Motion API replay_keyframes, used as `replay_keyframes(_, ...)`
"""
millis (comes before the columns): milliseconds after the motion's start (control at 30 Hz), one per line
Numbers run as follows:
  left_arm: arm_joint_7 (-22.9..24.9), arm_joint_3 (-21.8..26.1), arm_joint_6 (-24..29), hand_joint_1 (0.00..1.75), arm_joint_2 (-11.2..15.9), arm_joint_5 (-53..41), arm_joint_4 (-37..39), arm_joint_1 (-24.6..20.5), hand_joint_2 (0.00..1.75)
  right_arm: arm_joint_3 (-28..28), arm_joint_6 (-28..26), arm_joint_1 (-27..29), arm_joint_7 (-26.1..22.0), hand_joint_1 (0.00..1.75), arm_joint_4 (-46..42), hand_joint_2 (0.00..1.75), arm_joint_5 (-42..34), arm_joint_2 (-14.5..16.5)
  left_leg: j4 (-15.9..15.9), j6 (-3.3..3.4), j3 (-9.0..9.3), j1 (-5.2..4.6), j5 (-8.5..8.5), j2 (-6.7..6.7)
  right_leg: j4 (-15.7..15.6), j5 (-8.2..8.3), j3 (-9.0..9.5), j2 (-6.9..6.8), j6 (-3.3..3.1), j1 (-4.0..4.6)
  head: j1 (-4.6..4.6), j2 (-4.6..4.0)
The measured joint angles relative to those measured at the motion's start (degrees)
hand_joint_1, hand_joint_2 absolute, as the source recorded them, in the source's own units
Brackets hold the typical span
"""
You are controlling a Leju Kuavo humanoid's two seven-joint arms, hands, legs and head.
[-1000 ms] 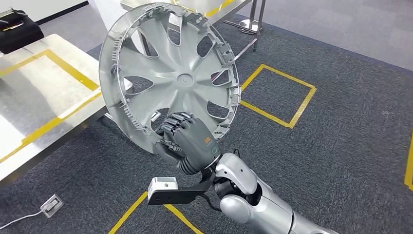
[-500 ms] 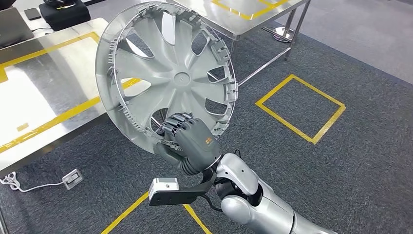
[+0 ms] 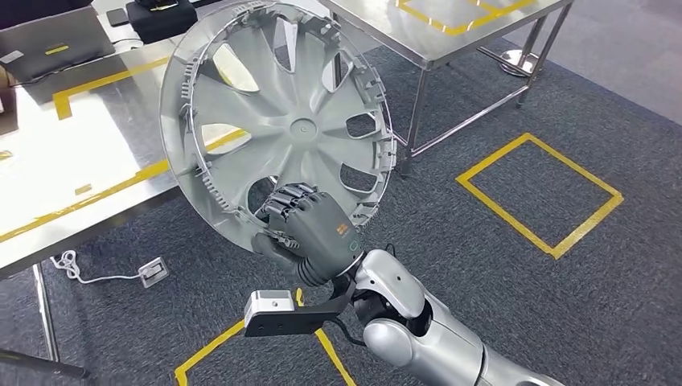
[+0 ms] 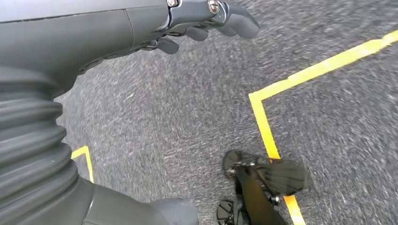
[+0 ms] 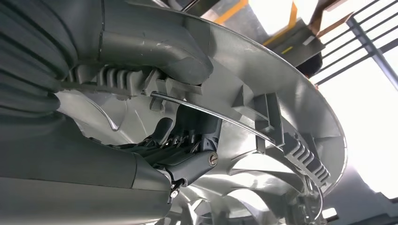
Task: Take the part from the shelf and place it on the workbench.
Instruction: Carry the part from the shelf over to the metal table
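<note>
The silver plastic wheel cover (image 3: 277, 121) stands nearly upright, inner ribbed side visible, above the steel workbench (image 3: 76, 161) edge.

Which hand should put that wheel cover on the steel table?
The right hand: it already grips the wheel cover by its rim, beside the table. The left hand hangs over the floor, holding nothing.

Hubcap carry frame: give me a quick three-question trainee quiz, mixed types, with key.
1. True or false: the right hand grips the silver hubcap at its lower rim.
2. What is beneath the left hand? A) steel table B) grey carpet C) shelf
3. Fill in: the steel workbench left of the hubcap carries ____ tape lines.

Key: 1 true; 2 B; 3 yellow.
</note>
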Motion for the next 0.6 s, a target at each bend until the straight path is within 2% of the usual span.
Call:
replay_keyframes(33,0.4,0.0,0.1,0.00,0.0,0.0,0.0,0.0,1.75,0.0,0.0,0.0,0.0,1.75,0.0,1.75,0.0,0.0,2.7,-0.13,-1.08,0.04,-0.94,0.17,0.0,-0.02,-0.04,-0.67,-0.02,0.06,-0.01,0.00)
replay_keyframes(67,0.9,0.0,0.2,0.00,0.0,-0.1,0.0,0.1,1.75,0.0,0.0,0.0,0.0,1.75,0.0,1.75,-0.1,0.0,3.4,-0.20,-1.17,0.04,-0.80,0.29,0.1,-0.04,-0.06,-1.33,-0.01,0.08,-0.01,0.00)
replay_keyframes(100,1.3,0.0,0.4,0.00,0.1,-0.1,0.0,0.1,1.75,0.0,0.0,0.0,0.0,1.75,0.1,1.75,-0.2,0.0,1.7,-0.21,-0.07,0.04,0.38,0.49,0.1,-0.08,-0.05,-1.97,0.05,0.08,-0.01,0.00)
replay_keyframes(133,1.6,0.0,0.4,0.00,0.1,-0.2,0.0,0.1,1.75,0.0,0.0,-0.1,0.0,1.75,0.2,1.75,-0.2,0.1,-1.8,-0.16,2.00,0.03,2.13,1.04,0.2,-0.16,-0.01,-2.60,0.17,0.09,-0.02,0.00)
replay_keyframes(200,2.1,0.0,0.5,0.00,0.2,-0.3,0.0,0.0,1.75,0.0,0.0,-0.3,-0.1,1.75,0.3,1.75,-0.3,0.1,-9.2,0.47,6.03,-0.19,4.49,3.08,0.6,-0.46,-0.02,-3.69,0.65,0.33,0.02,0.00)
replay_keyframes(233,2.2,0.0,0.5,0.00,0.2,-0.3,0.0,0.0,1.75,0.0,0.1,-0.6,-0.1,1.75,0.5,1.75,-0.4,0.2,-11.1,0.93,7.05,-0.31,4.91,3.70,0.7,-0.58,-0.03,-4.11,0.94,0.49,0.08,0.00)
replay_keyframes(267,2.3,0.0,0.5,0.00,0.2,-0.3,0.0,0.0,1.75,0.0,0.1,-0.8,-0.3,1.75,0.6,1.75,-0.5,0.2,-11.8,1.43,7.29,-0.43,4.88,3.86,0.8,-0.65,-0.02,-4.51,1.23,0.65,0.13,0.00)
replay_keyframes(333,2.4,0.0,0.5,0.00,0.2,-0.3,0.0,0.1,1.75,0.1,0.1,-1.1,-0.6,1.75,0.8,1.75,-0.8,0.2,-11.9,2.28,7.17,-0.40,5.21,2.73,0.8,-0.74,0.12,-5.12,1.86,0.64,0.18,0.00)
replay_keyframes(367,2.4,0.0,0.5,0.00,0.2,-0.4,0.0,0.2,1.75,0.1,0.1,-1.3,-0.7,1.75,0.9,1.75,-0.9,0.2,-12.0,2.66,7.17,-0.29,5.38,2.25,1.2,-1.13,0.05,-4.57,2.24,0.51,0.19,0.00)
replay_keyframes(400,2.4,0.0,0.5,0.00,0.2,-0.4,0.0,0.1,1.75,0.1,0.1,-1.4,-0.8,1.75,1.0,1.75,-1.0,0.3,-12.2,3.03,7.17,-0.16,5.57,1.76,2.5,-2.07,-0.43,-3.47,2.61,0.35,0.23,0.00)
replay_keyframes(467,2.4,0.0,0.5,0.00,0.3,-0.4,0.0,0.0,1.75,0.2,0.0,-1.5,-0.8,1.75,1.2,1.75,-1.0,0.2,-12.3,3.51,7.00,0.01,5.82,0.70,8.5,-5.47,-3.16,-0.60,3.17,0.06,0.37,0.00)
replay_keyframes(500,2.4,0.0,0.5,0.00,0.3,-0.3,0.0,-0.1,1.75,0.2,0.0,-1.5,-0.8,1.75,1.4,1.75,-1.0,0.2,-12.3,3.63,6.85,0.02,5.88,0.10,12.4,-7.19,-5.07,0.13,3.32,0.00,0.42,0.00)
replay_keyframes(533,2.5,0.0,0.5,0.00,0.2,-0.3,0.0,-0.1,1.75,0.2,0.0,-1.5,-0.8,1.75,1.6,1.75,-1.0,0.2,-12.2,3.66,6.74,0.01,5.91,-0.54,15.5,-8.19,-6.62,0.43,3.41,-0.03,0.43,0.00)
replay_keyframes(567,2.5,0.0,0.5,0.00,0.2,-0.2,0.0,0.0,1.75,0.3,0.0,-1.5,-0.8,1.75,1.8,1.75,-1.0,0.2,-12.2,3.65,6.67,0.00,5.94,-1.19,16.7,-8.08,-7.32,0.53,3.42,-0.06,0.44,0.00)
replay_keyframes(600,2.6,0.0,0.5,0.00,0.2,-0.1,0.0,0.0,1.75,0.4,0.0,-1.5,-0.8,1.75,2.0,1.75,-1.0,0.2,-12.1,3.60,6.66,0.02,5.96,-1.83,15.7,-6.87,-6.91,0.61,3.34,-0.09,0.44,0.00)
